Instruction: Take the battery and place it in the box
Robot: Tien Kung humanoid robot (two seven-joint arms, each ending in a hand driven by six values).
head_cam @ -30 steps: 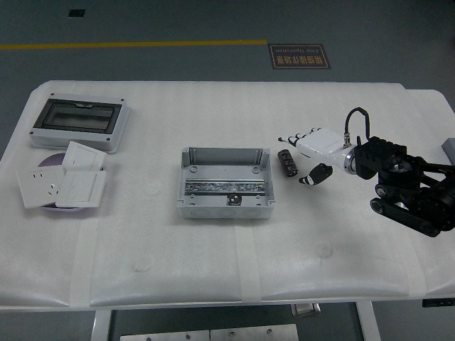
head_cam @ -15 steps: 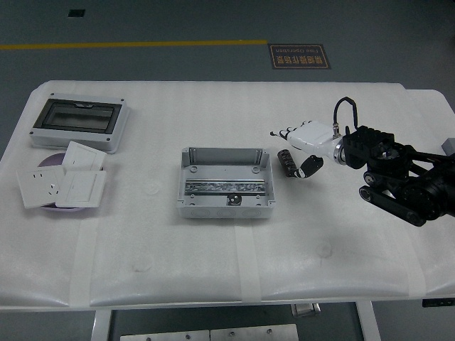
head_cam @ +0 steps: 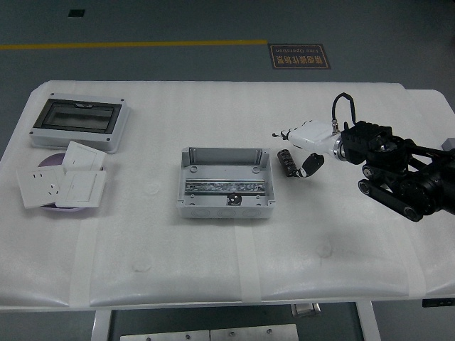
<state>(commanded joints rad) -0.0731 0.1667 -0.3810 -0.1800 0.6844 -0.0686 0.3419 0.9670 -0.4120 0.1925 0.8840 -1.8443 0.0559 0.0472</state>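
Note:
A small black cylindrical battery (head_cam: 286, 161) lies on the white table just right of the open grey box (head_cam: 226, 182). My right hand (head_cam: 297, 151), white with black fingertips, hovers over the battery; its fingers (head_cam: 279, 135) reach past the battery's far end and its thumb (head_cam: 311, 165) hangs at the battery's right side. The fingers are spread and hold nothing. Inside the box lie a metal rail and a small dark part. My left arm does not show.
At the far left stands a grey enclosure with a dark window (head_cam: 79, 123). In front of it, white switch and socket plates (head_cam: 62, 182) are piled on a purple dish. A grey object (head_cam: 448, 144) pokes in at the right edge.
My right hand has moved only a little, staying over the battery with the thumb beside it. The battery and box have not moved.

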